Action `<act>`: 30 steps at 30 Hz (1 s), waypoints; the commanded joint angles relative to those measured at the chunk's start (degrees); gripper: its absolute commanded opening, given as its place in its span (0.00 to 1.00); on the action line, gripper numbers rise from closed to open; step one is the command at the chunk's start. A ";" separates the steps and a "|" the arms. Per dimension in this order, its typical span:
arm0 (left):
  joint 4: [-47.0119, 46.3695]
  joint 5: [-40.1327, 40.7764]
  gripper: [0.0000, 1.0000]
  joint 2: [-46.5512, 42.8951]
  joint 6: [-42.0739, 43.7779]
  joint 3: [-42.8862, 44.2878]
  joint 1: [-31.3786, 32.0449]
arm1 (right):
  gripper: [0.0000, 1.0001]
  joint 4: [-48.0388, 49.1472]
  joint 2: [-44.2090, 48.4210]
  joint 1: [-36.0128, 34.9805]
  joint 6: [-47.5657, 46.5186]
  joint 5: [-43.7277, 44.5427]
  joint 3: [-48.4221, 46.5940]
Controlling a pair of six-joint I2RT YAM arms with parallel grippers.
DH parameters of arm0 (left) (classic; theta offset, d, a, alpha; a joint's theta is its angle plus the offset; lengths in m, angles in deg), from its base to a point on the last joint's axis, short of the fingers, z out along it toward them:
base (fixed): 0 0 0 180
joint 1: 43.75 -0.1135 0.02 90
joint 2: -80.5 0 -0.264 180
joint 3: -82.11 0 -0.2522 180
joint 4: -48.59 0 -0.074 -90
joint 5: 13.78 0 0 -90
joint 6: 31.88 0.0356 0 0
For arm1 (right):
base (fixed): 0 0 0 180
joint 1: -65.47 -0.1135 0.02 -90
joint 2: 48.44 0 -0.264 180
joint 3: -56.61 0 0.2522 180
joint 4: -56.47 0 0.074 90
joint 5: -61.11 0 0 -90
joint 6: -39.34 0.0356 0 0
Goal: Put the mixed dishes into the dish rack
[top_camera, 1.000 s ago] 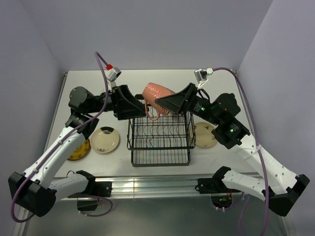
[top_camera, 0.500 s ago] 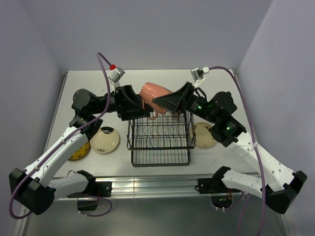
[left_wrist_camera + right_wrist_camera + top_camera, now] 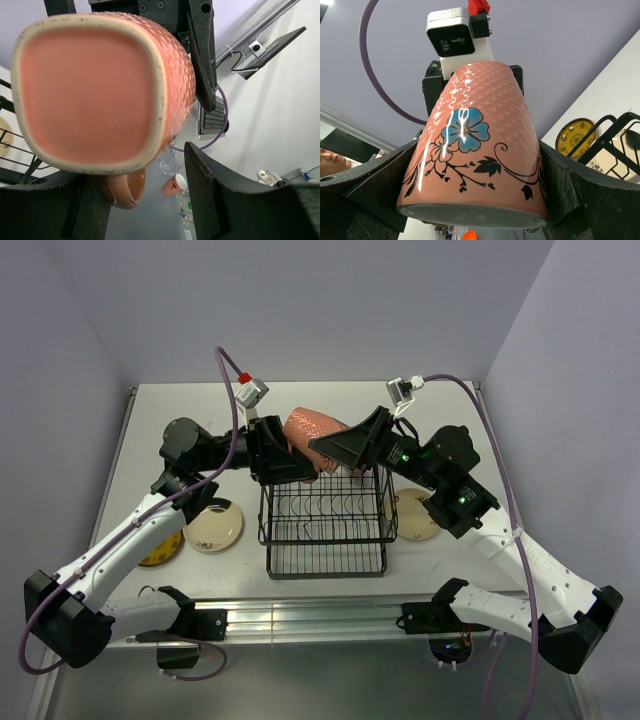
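The pinkish mug (image 3: 312, 428) hangs in the air over the back edge of the black wire dish rack (image 3: 325, 530). My right gripper (image 3: 325, 445) is shut on the mug's sides, and the flower pattern (image 3: 470, 130) faces its camera. My left gripper (image 3: 298, 464) is open at the mug's base (image 3: 90, 90), its fingers either side of the handle with a gap on the right. One cream plate (image 3: 213, 527) and the yellow patterned plate (image 3: 160, 548) lie left of the rack. Another cream plate (image 3: 418, 515) lies to its right. The bowl is out of view.
The rack's slots hold nothing that I can see. Grey walls close in the table at the back and both sides. Both arms reach over the rack's back corners. The yellow plate also shows in the right wrist view (image 3: 576, 136).
My left gripper has moved right, up to the mug's base and handle. The right gripper with the mug shifted slightly left and has held still since.
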 commanded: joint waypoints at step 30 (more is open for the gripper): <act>1.03 1.25 0.00 0.06 4.92 4.83 1.88 | 0.00 7.81 2.06 0.20 1.09 -1.90 -0.51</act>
